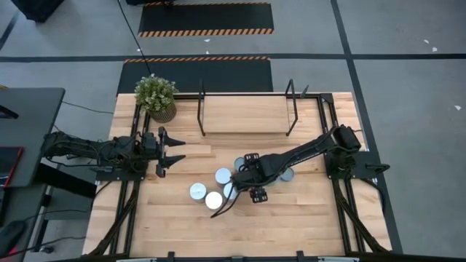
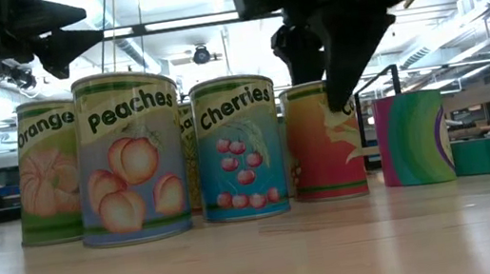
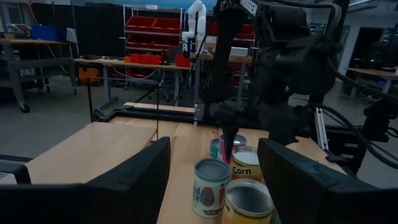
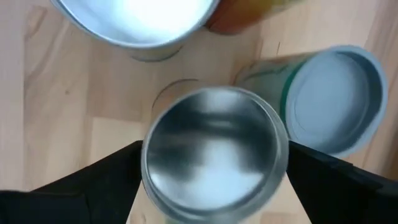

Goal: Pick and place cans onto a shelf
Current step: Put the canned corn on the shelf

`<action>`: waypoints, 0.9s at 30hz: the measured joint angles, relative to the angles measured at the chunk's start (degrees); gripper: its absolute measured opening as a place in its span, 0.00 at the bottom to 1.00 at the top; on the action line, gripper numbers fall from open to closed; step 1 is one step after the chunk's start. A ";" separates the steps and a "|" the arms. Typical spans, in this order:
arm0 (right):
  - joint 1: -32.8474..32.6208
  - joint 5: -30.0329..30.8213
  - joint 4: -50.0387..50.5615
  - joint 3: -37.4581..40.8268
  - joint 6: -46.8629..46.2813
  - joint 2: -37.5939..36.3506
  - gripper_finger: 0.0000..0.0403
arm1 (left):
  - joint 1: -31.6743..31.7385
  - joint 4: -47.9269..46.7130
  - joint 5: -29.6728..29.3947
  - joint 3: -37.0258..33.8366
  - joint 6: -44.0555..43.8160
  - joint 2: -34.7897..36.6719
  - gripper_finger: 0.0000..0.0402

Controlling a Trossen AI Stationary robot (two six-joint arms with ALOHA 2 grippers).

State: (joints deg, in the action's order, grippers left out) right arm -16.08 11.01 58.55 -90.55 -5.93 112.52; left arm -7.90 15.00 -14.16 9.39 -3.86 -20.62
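Cans (image 1: 216, 191): shiny round tin tops, clustering at table centre.
Right gripper (image 4: 211, 168): fingers spreading open around one can.
Left gripper (image 1: 175, 152): waiting open at 9 o'clock.

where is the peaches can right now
In the low view the peaches can stands upright on the table, near the front of the cluster, between the orange can and the cherries can.

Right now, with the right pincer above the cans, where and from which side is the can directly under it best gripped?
Grip the can on its round side wall just below the rim, coming straight down from above. It stands upright, and the right pincer already straddles it with an open finger on each side. Neighbouring cans crowd it, so a sideways approach looks blocked.
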 joint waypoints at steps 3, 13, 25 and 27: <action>-0.02 -0.23 -1.19 0.09 0.51 -0.03 0.94 | 0.02 0.19 0.00 0.00 0.00 0.02 0.62; 0.02 -0.39 -4.99 0.79 -0.38 0.50 0.82 | 0.04 8.15 -3.70 0.02 1.97 0.00 0.62; 3.89 -1.27 7.75 -8.44 -9.47 0.14 0.82 | 0.06 8.61 -7.89 0.02 5.03 0.00 0.62; 4.96 -3.15 11.47 -10.86 -9.47 0.18 0.82 | 0.07 8.68 -7.89 0.02 5.06 0.02 0.62</action>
State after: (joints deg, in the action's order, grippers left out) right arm -11.12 7.86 70.02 -101.41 -15.40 112.69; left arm -7.83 23.68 -22.05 9.41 1.20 -20.60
